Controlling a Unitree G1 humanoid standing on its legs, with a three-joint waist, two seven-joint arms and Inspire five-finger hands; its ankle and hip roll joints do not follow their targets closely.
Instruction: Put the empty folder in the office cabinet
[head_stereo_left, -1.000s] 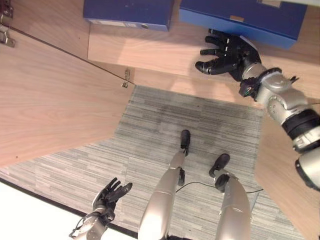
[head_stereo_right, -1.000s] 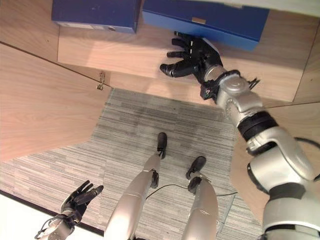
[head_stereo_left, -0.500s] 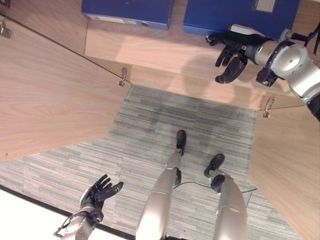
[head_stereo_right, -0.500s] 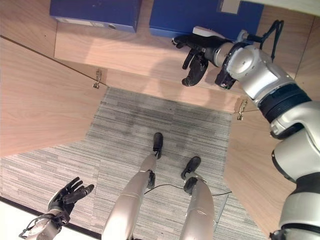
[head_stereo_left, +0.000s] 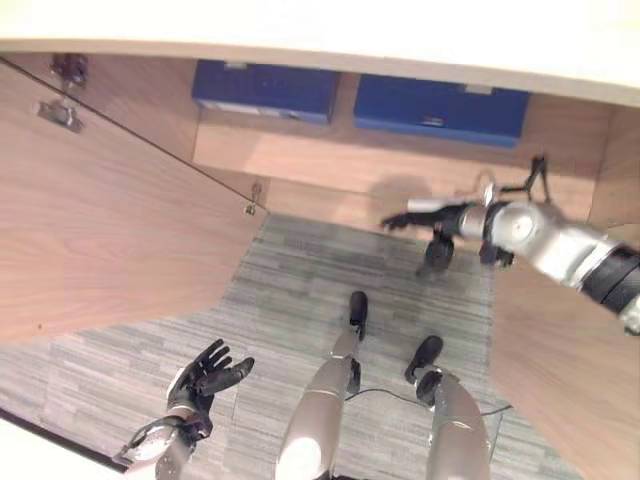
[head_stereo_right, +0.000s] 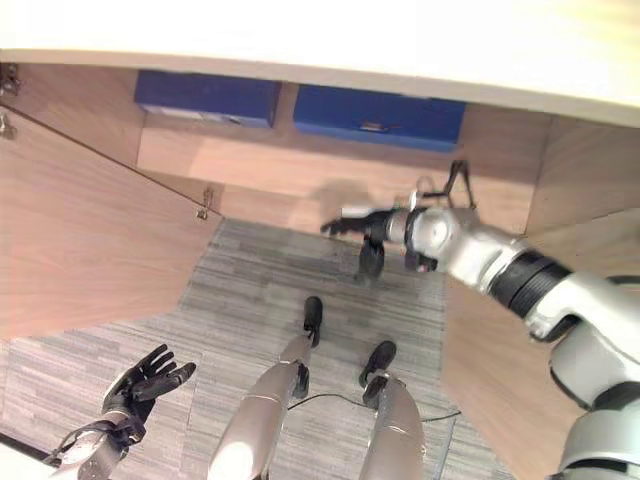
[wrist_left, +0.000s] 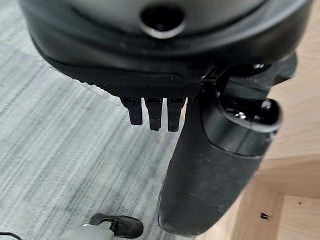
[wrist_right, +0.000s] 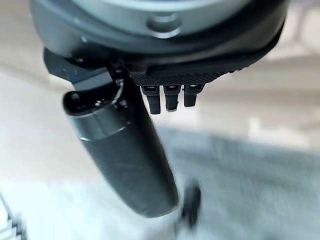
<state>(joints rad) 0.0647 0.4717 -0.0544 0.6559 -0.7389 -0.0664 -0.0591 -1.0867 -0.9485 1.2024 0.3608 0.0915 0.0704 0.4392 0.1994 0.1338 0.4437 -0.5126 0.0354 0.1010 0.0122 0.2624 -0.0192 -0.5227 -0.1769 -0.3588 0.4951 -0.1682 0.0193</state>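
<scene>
Left eye: I see two blue folders lying on the cabinet shelf (head_stereo_left: 300, 150). The left folder (head_stereo_left: 265, 90) sits toward the left side, and the right folder (head_stereo_left: 440, 108) is beside it with a gap between them. My right hand (head_stereo_left: 432, 222) hangs in front of the shelf edge, over the carpet (head_stereo_left: 300, 270). It is below the right folder and well apart from it, and it holds nothing. Its fingers are straight and pointing left, with the thumb hanging down. The left door (head_stereo_left: 100, 230) stands open, with a hinge (head_stereo_left: 253, 200) at its inner edge. My left hand (head_stereo_left: 205, 372) is low over the carpet with the palm facing inward and the fingers spread, and it is empty.

Right eye: this shows the same layout. Both folders lie flat on the shelf under the cabinet's pale top panel (head_stereo_right: 320, 40). The right hand is level with the shelf's front edge and touches neither folder. The right door (head_stereo_right: 490, 370) is open on the right side.

Left wrist: I see the thumb (wrist_left: 215, 165) standing out and the fingers (wrist_left: 152, 112) in a straight, short row. Past them there is carpet and a wood panel (wrist_left: 285, 150), and nothing is in the hand.

Right wrist: the picture is blurred. The thumb (wrist_right: 125, 155) is extended and the fingers (wrist_right: 170, 97) are straight and unclamped. Beyond them I make out pale wood and carpet, and the hand is empty.
</scene>
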